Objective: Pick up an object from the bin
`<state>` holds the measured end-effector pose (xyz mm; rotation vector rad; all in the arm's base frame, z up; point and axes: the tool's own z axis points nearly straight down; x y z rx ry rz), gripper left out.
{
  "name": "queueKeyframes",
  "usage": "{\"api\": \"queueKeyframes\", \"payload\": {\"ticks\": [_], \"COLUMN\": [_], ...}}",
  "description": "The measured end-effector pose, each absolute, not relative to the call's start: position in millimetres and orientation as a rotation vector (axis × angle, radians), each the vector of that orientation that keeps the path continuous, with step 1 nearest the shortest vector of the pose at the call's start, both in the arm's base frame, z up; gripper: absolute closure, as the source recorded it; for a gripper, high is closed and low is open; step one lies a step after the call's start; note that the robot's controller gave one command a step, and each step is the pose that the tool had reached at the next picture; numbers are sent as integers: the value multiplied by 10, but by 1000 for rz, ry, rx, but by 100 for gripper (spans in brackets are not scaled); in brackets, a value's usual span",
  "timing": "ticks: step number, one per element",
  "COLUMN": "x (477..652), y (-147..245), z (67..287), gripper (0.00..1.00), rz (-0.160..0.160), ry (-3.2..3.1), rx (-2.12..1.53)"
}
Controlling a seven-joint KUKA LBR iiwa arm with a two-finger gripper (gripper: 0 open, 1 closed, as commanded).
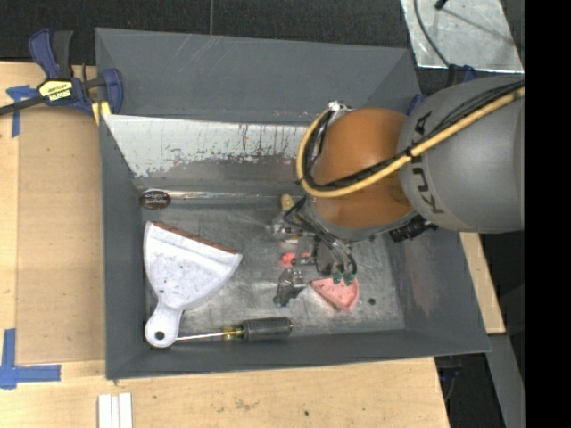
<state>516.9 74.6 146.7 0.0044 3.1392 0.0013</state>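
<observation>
The gripper [314,283] hangs low over the right part of the grey metal bin [123,328]. Its two thin metal fingers [287,289] stand apart, open, with nothing between them.

A soft-looking pink wedge [334,297], shaped like a melon slice with a small green patch at its upper edge, lies on the scuffed floor just beside the finger nearer the arm. It seems to touch that fingertip, though the contact cannot be made out for certain. This wedge is the thing nearest the gripper.

Nearer the camera and to the view's left of the fingers, a screwdriver [257,330] lies flat along the front wall. It has a black ribbed handle, a yellow collar and a slim steel shaft pointing left.

Well to the left of the fingers sits a white plastic dustpan [189,275], fan-shaped and speckled with grey. Its short handle, which ends in a round hanging hole, points toward the front corner and reaches the tip of the screwdriver shaft. A reddish-brown strip [192,236] shows along its far edge.

Beyond the fingers, along the foot of the scratched back wall, a long, thin shiny metal rod [223,196] lies flat, with a dark oval end [156,200] at the left.

Above the gripper bulges the smooth orange cover [357,181] of the wrist, looped by a yellow and black cable [419,145].
</observation>
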Motion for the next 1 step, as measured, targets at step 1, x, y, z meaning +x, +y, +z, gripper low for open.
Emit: {"api": "queueKeyframes", "payload": {"ticks": [1], "x": [5169], "y": [746], "z": [1467], "gripper": [0], "rz": [1], "ry": [3139], "rx": [4]}}
